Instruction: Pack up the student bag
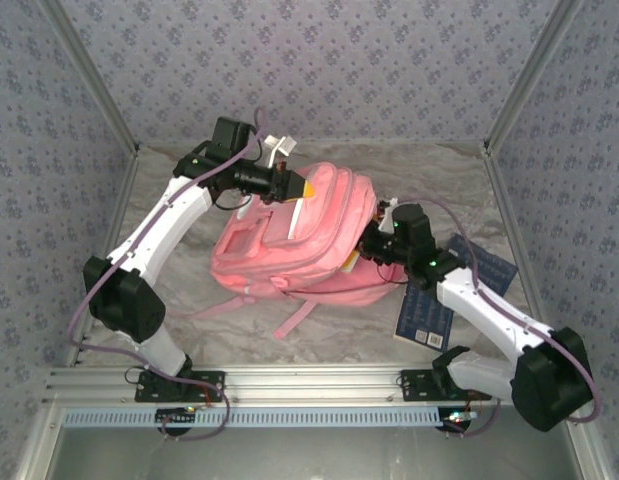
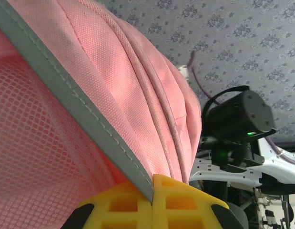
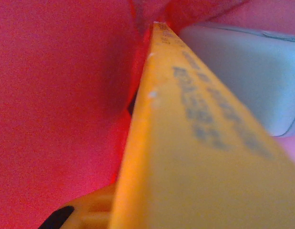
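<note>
Top external view: the student bag [image 1: 289, 250], soft pink fabric with padded, rounded pockets and loose straps, lies in the middle of the marbled grey surface [image 1: 319, 350]. A dark blue book [image 1: 436, 310] with a white label lies flat just to the right of it, partly under the right arm; its print is too small to read.

Left wrist view: the bag's cloth is a coarse pink weave with piped seams, next to open pink mesh [image 2: 37, 157]. A smooth stitched grey trim strip [image 2: 76, 109] runs down between the yellow, ribbed plastic left fingers [image 2: 185, 200], which are closed on it at the bag's far end.

Right wrist view: inside the bag's reddish-pink interior, a flat yellow-orange slab [image 3: 185, 143] with dark blurred, unreadable lettering lies against the right fingers [image 3: 90, 212], beside a pale grey-blue rounded object [image 3: 247, 71]. Whether those fingers clamp the slab I cannot tell.
</note>
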